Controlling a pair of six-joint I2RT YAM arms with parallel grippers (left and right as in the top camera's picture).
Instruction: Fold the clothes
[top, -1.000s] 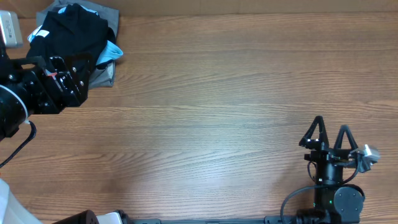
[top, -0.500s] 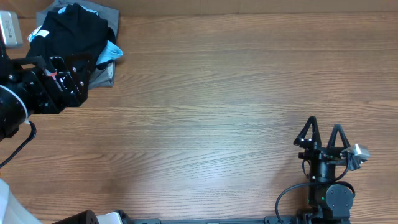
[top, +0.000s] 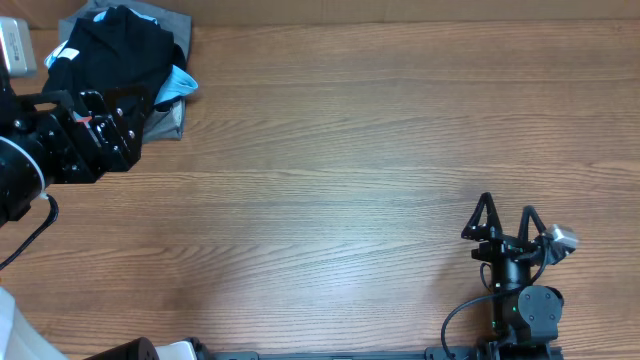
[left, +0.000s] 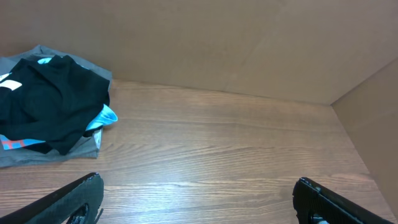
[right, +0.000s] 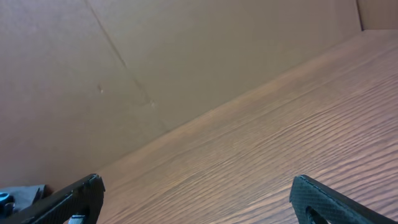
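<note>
A pile of clothes lies at the table's far left corner: black garments on top, a light blue piece and a grey one beneath. It also shows in the left wrist view. My left gripper hovers at the left edge just in front of the pile, open and empty, its fingertips wide apart in the left wrist view. My right gripper is at the front right, open and empty, far from the clothes, its fingertips wide apart in the right wrist view.
The wooden table is bordered by brown cardboard walls at the back and sides. The small camera on my left gripper shows at the far left edge beside the pile.
My right arm has come down lower and shifted slightly left. The left arm and the clothes have not moved.
</note>
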